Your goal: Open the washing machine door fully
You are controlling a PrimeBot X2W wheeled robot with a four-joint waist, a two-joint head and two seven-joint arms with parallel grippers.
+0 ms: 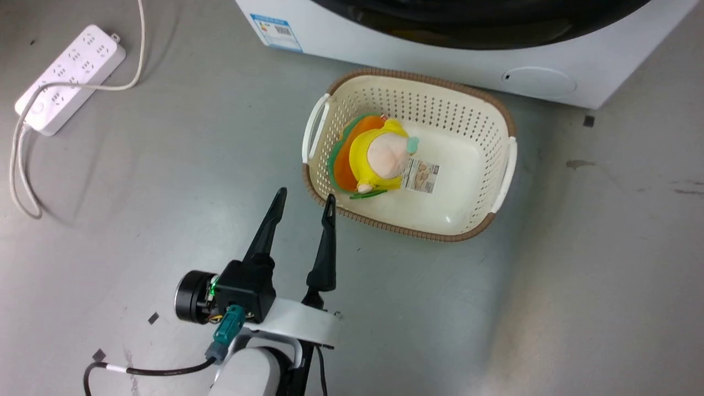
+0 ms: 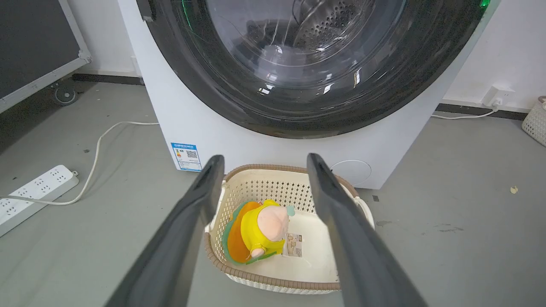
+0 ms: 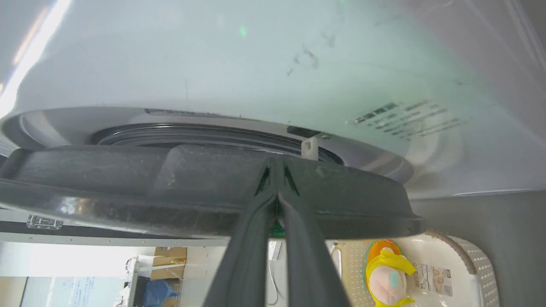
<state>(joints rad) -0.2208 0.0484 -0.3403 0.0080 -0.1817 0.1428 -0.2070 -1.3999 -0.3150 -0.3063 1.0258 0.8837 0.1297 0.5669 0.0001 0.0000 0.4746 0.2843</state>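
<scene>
Hooking the door (image 3: 128, 179) rim, right gripper (image 3: 276, 170) closed together with tips on the black edge, door seemingly just ajar off the washing machine (image 3: 256, 64) front, left gripper (image 1: 306, 193) spread idle above the floor (image 1: 165, 192) by the basket (image 1: 418, 78); next likely needs a wide outward swing.

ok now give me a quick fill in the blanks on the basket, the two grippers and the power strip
1. The cream laundry basket holds a yellow ____.
2. The left gripper hangs near the basket with its jaws ____.
3. The right gripper is ____, its fingertips at the black rim of the washing machine door.
4. In the head view the white power strip lies to the basket's ____.

Missing words: plush toy; open; shut; left
</scene>
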